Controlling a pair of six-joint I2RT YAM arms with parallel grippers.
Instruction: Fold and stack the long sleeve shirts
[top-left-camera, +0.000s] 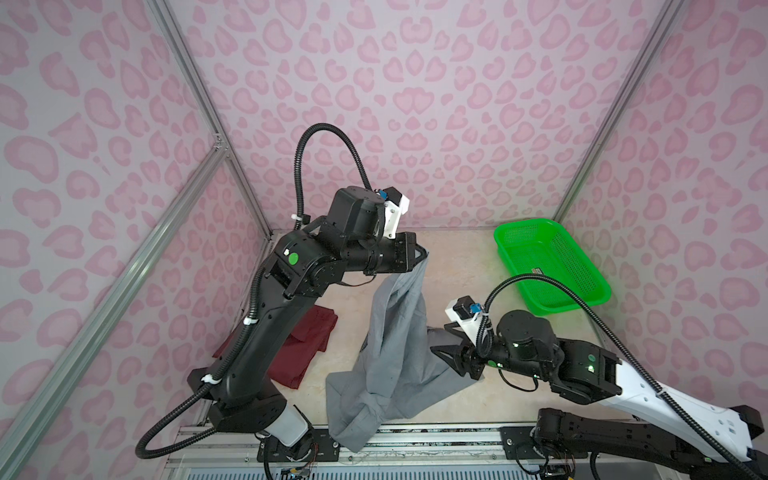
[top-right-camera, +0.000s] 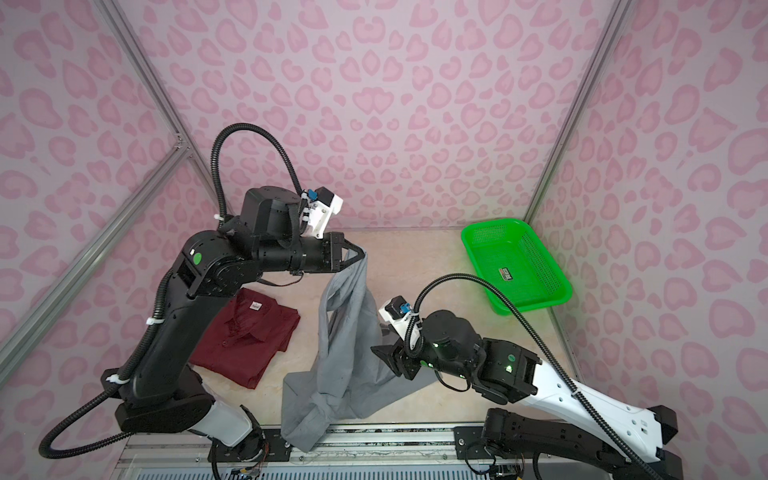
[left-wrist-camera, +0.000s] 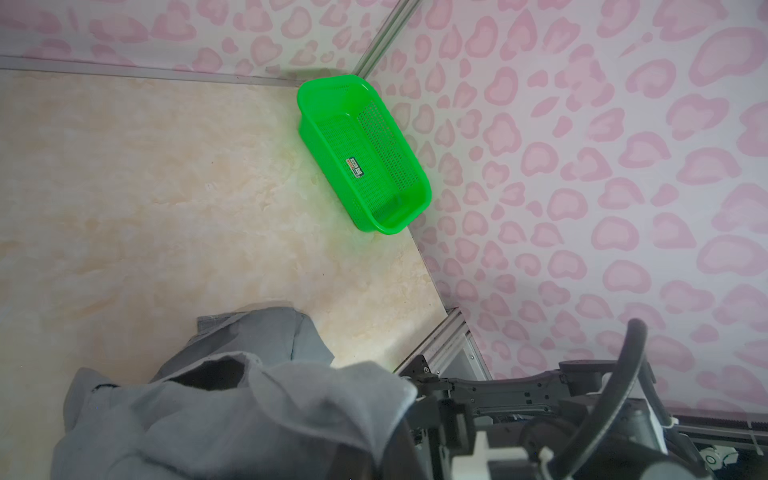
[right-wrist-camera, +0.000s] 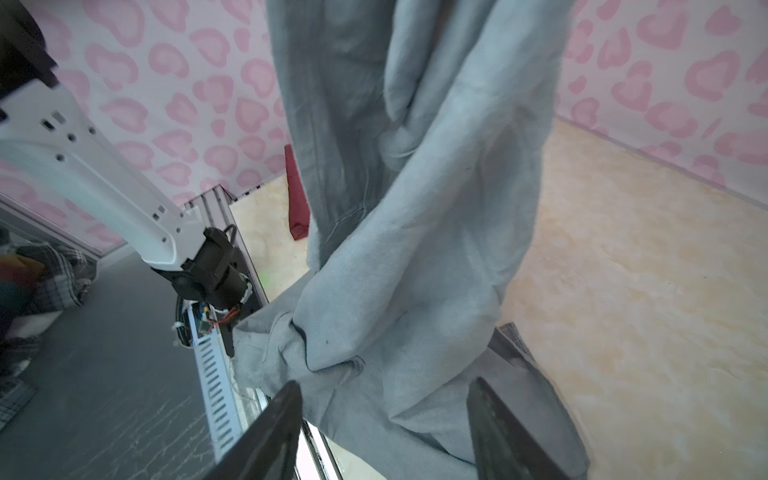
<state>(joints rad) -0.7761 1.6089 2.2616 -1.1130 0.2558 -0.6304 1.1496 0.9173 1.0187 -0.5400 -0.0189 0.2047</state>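
That grey shirt (top-left-camera: 395, 332) hangs limp and light from the pinching left gripper (top-left-camera: 424, 254). The right gripper (right-wrist-camera: 384, 403) is spread wide; I'd grab a hem corner.

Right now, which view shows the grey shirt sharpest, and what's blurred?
Both top views: grey shirt sharp, evenly lit. Left wrist view: shirt close and soft, green basket crisp. Right wrist view: folds slightly soft, right gripper out of focus.

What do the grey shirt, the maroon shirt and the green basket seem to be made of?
Grey shirt: soft matte woven cloth, probably cotton; it hangs in limp folds.
Maroon shirt: similar matte cloth, lying folded with soft creases.
Green basket: glossy moulded plastic; rigid, with perforated walls.
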